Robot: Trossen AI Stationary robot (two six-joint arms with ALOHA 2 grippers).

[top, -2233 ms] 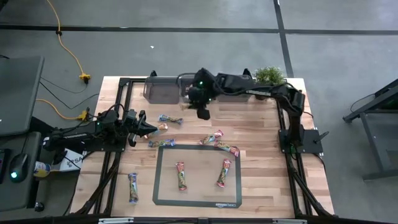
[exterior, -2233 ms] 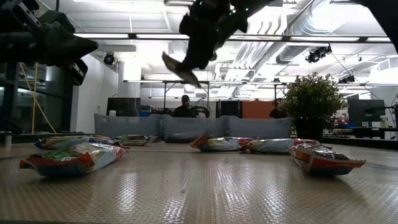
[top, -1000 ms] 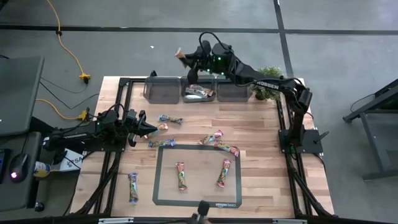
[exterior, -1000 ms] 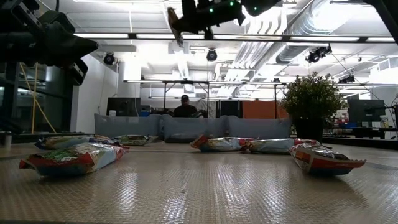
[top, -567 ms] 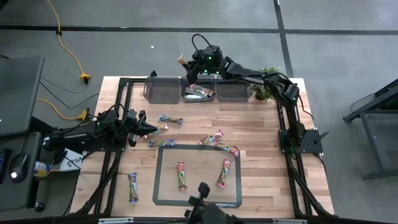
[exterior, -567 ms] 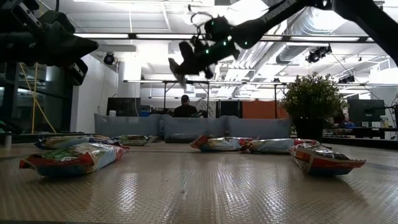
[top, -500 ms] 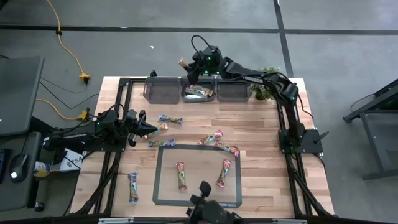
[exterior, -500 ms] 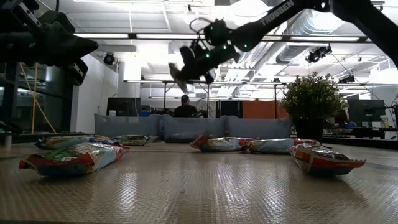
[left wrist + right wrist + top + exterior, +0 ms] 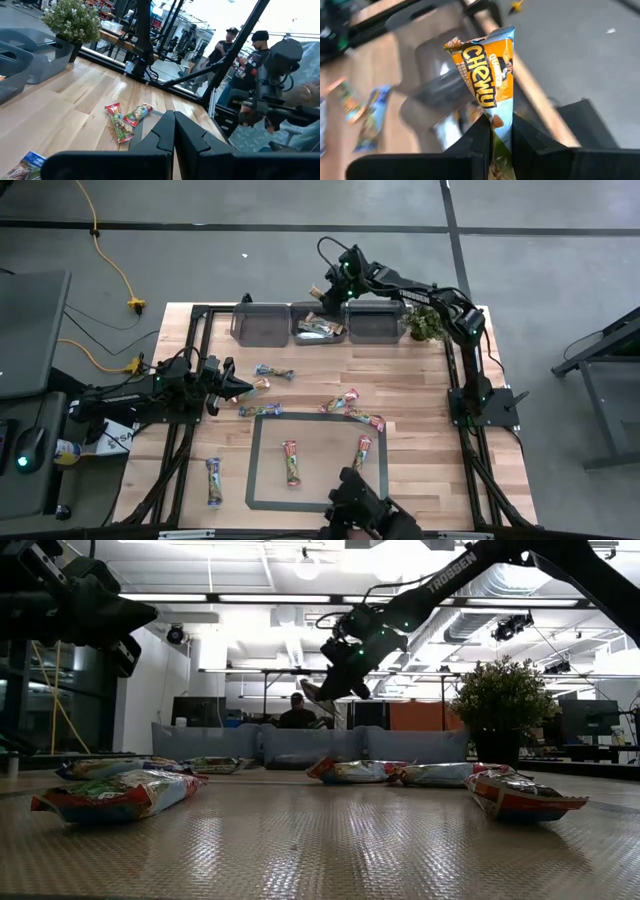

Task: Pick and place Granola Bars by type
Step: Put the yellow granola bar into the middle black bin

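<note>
1. Above the row of grey bins point(image 9: 318, 323) at the far edge of the table point(image 9: 420, 395), the right gripper point(image 9: 327, 293) hangs in the air, its jaws pinched on one end of a granola bar point(image 9: 489, 92).
2. The held bar's wrapper is orange and pale blue, and "CHEWY" can be read in yellow letters down its face; the smaller print beside it is too blurred to read.
3. "TROSSEN" is printed in white along the right arm point(image 9: 452, 572), as the low view shows.
4. The middle bin already holds at least one bar point(image 9: 319, 331).
5. Other bars point(image 9: 352, 408) lie loose on the wood: several near the table's middle, two inside the dark-framed mat point(image 9: 318, 463), and one by itself point(image 9: 213, 481) near the front left corner. White writing along the mat's near border is too small to read.
6. The left gripper point(image 9: 247, 386) hangs still above the table's left side, fingers point(image 9: 182, 135) pressed together with nothing between them.
7. A potted plant point(image 9: 425, 323) stands beside the bins.
</note>
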